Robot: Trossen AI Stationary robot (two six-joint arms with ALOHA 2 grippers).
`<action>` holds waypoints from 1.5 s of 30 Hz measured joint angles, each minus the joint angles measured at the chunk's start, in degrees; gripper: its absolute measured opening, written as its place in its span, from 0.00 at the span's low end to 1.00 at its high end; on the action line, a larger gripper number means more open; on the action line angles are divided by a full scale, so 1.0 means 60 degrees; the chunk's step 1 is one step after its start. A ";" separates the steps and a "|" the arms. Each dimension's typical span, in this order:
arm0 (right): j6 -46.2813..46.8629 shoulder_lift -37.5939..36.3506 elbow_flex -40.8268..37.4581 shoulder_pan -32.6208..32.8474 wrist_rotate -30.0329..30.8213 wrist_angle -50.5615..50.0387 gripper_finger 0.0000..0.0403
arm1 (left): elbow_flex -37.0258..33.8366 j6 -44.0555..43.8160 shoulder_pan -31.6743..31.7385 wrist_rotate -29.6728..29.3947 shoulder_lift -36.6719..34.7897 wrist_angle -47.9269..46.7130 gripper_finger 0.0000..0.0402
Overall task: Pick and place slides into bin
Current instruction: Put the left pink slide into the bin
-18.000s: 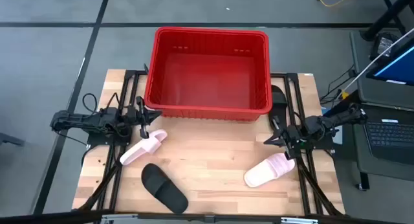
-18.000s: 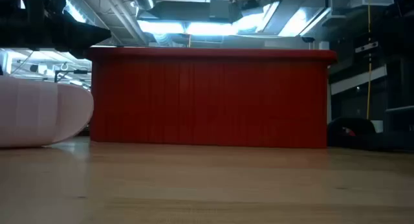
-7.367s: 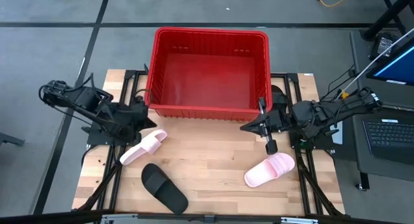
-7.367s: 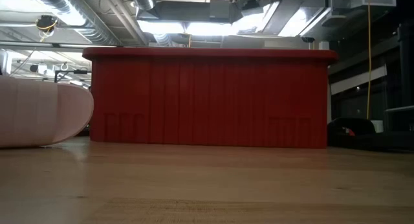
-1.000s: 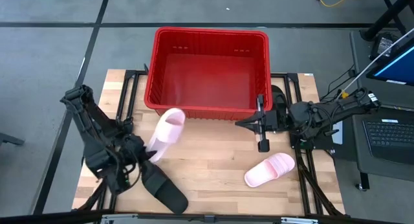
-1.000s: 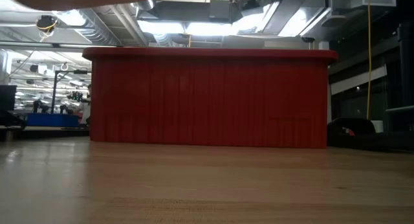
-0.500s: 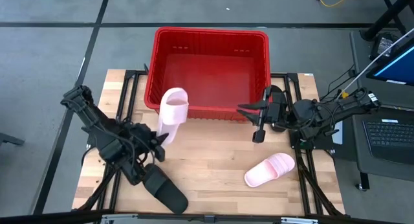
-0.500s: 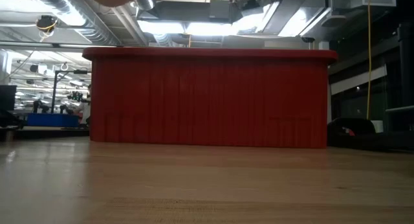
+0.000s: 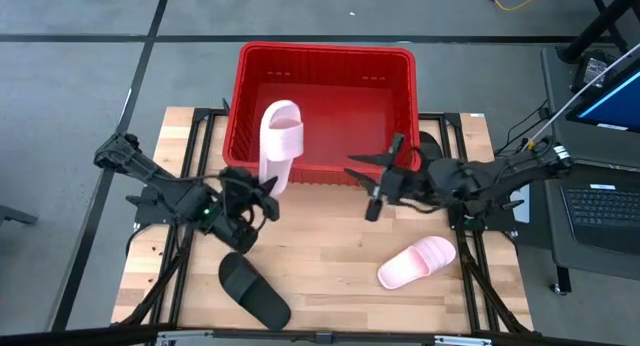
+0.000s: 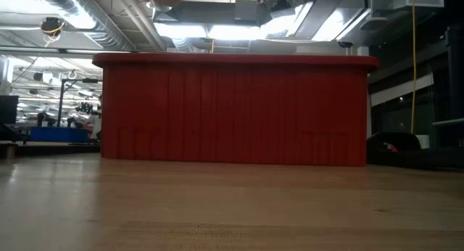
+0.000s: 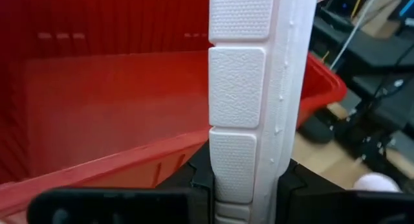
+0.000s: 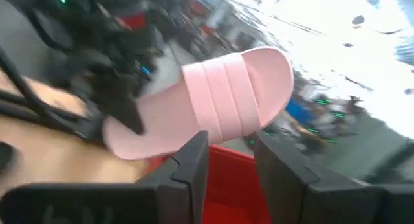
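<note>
My left gripper [image 9: 264, 192] is shut on a pale pink slide [image 9: 281, 144] held in the air at the near wall of the red bin [image 9: 325, 56]. The slide's strap end [image 12: 242, 94] reaches over the bin's near rim. My right gripper [image 9: 370, 186] is open and empty, just right of that slide and in front of the bin. A second pink slide [image 9: 416, 262] lies sole down on the table at the near right. A black slide [image 9: 254, 290] lies at the near left. Another black slide [image 9: 432, 151] lies beside the bin's right wall, partly hidden by my right arm. My left gripper pinches the pink slide's heel end [image 11: 242, 179] between its two fingers, which show on either side of the ribbed sole. The fingers come from the table's near left side and lie along the slide. The slide is lifted clear and sticks out past the fingers toward the far edge.
The bin stands at the table's far middle, its near wall [image 10: 235, 109] ribbed and tall in the low view. Dark metal frame rails [image 9: 195, 136] run along both table sides. Bare wood [image 9: 330, 246] lies between the slides.
My left gripper has carried the pink slide toward the table's far edge and to the right, up to the bin. The slide has turned so that its strap end now points over the near rim. My right gripper has moved toward the table's left, closer to the slide.
</note>
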 joint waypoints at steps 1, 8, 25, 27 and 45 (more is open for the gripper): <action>-0.0277 0.0232 0.0231 0.0000 0.0276 -0.0004 0.31 | 0.0000 0.0084 0.0123 0.0056 0.0000 0.0299 0.16; -0.1645 0.1412 0.1342 -0.0002 0.0638 0.0055 0.31 | 0.0000 0.1894 0.0809 0.0711 0.0000 0.2448 0.16; -0.2565 0.1921 0.1512 -0.0098 0.1696 0.0634 0.31 | -0.0004 0.5011 0.1838 0.2133 0.0000 0.5596 0.16; -0.2609 0.1921 0.1512 -0.0170 0.1694 0.0634 0.31 | -0.0004 0.5007 0.1835 0.2414 0.0000 0.5600 0.16; -0.1844 0.1918 0.1512 -0.0783 0.1669 0.0532 0.26 | -0.0011 0.5397 0.1824 0.2775 0.0186 0.6069 0.16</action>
